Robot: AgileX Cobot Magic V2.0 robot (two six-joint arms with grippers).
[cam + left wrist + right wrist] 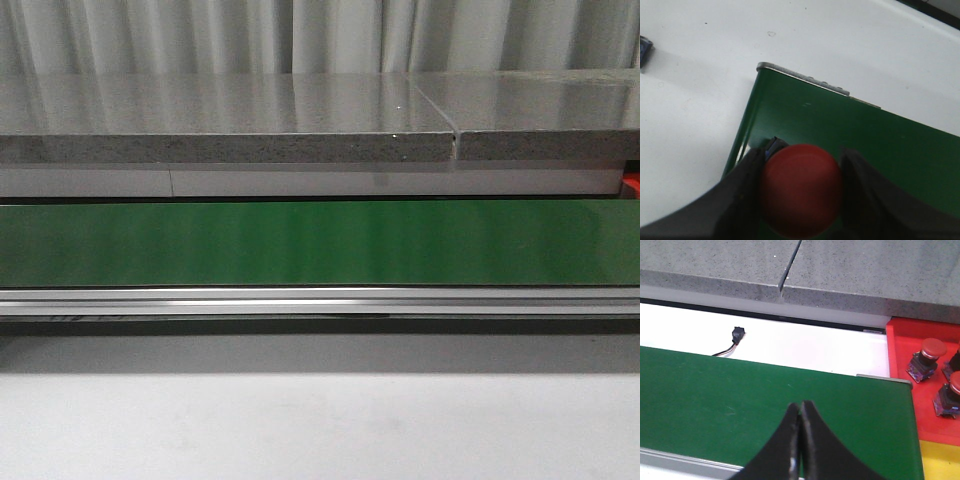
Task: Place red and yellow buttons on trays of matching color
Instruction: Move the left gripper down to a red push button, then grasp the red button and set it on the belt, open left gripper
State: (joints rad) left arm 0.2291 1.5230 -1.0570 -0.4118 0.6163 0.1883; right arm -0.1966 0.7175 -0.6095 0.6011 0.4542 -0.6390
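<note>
the front view shows a long glossy green conveyor belt (pixel 320 243) running across the scene, with a brushed aluminium rail (pixel 320 301) along its near edge and a matte white tabletop (pixel 320 425) in front. behind the belt stands a grey speckled stone-like slab (pixel 220 130) with a vertical seam right of centre, resting on a white base. pale pleated curtains (pixel 320 35) close off the back of the room. neither arm appears in this view.

in the left wrist view, the left gripper (pixel 801 192) is clamped on a round red push button (pixel 801 189), with one dark finger (pixel 740 200) pressed against each side of the dome. a small blue part of the button body shows just behind the cap. the button is held over the corner of the green belt, where a thin metal edge strip (pixel 805 79) meets the white table surface.

in the right wrist view, the right gripper (pixel 800 440) has its black fingers pressed together with nothing between them, above the green belt. beside the belt end lies a red plastic tray (pixel 900 365) holding red-capped buttons (pixel 931 351) on blue bases. a yellow tray (pixel 940 460) adjoins the red tray. a small black connector on thin wires (pixel 737 335) lies on the white strip between the belt and the grey slab.
</note>
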